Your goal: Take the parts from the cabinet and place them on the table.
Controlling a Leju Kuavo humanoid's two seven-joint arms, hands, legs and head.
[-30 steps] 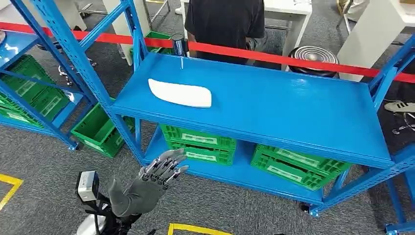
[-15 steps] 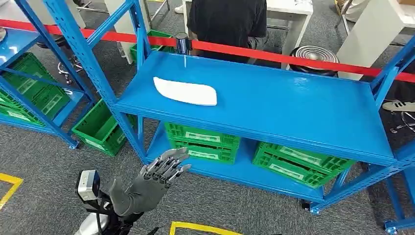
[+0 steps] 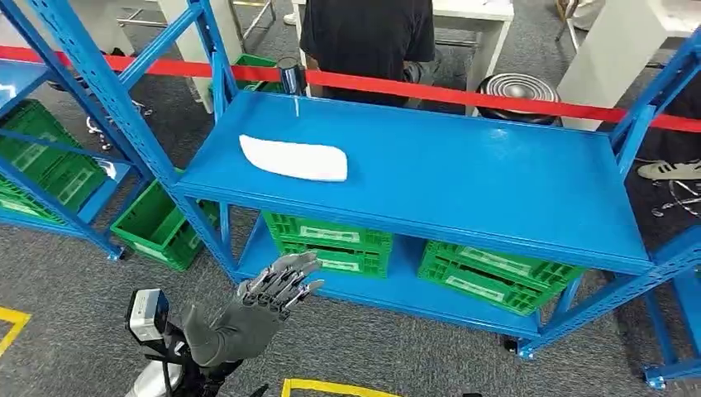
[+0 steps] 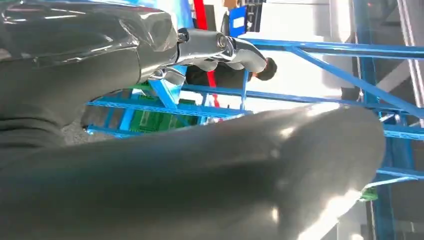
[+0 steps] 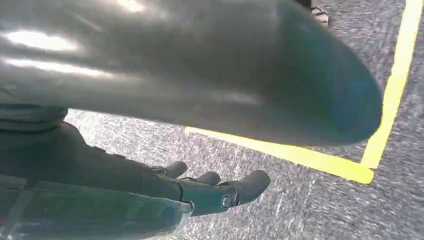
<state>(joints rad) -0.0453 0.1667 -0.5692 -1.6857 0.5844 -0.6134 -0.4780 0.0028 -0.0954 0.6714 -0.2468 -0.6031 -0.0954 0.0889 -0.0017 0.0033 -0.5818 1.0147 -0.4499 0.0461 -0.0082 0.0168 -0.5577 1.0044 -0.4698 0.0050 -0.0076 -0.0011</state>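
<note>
- left hand (image 3: pixel 248 310) raised before blue rack (image 3: pixel 496 178), fingers spread, holding nothing
- right hand (image 5: pixel 200 192) over grey floor, fingers loosely apart, empty
- white part (image 3: pixel 293 158) lies on rack's top shelf, left side

green crates (image 3: pixel 335 241), white labels, text illegible
</note>
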